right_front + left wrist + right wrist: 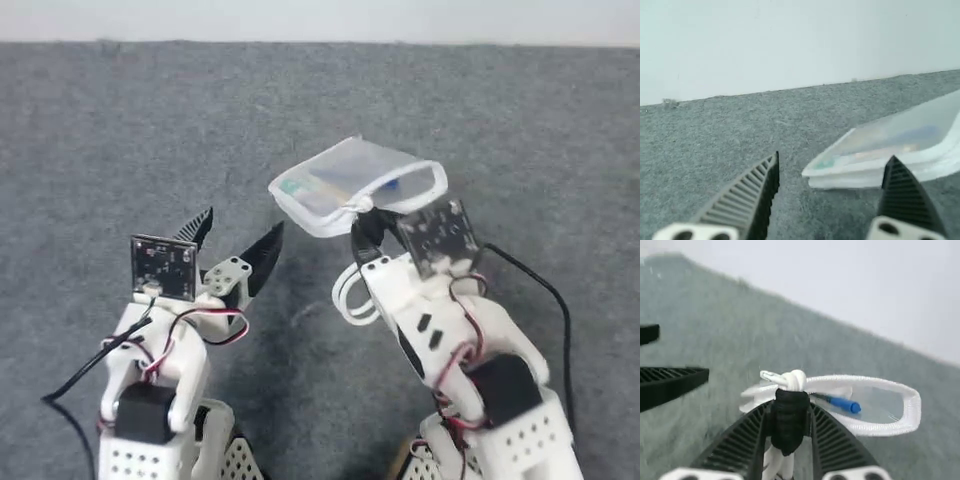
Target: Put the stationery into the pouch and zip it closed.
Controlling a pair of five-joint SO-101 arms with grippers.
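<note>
The translucent white pouch (335, 180) hangs above the grey carpet in the middle, its mouth end tilted up and gaping open. Stationery shows through its wall, among it a blue pen (842, 403). My right gripper (362, 225) is at the pouch's near edge, shut on the black zipper pull (786, 417), which has a knotted white cord (797, 379). In the right wrist view the pouch (885, 402) sits just beyond my right gripper (787, 412). My left gripper (243, 222) hangs open to the left of the pouch with nothing between its fingers. In the left wrist view the pouch (890, 145) lies just ahead of my left gripper (834, 160).
Grey carpet (120, 130) covers the table up to a pale wall (320, 18) at the back. A white cord loop (348, 295) hangs beside the right arm. Black cables trail from both arms near the front.
</note>
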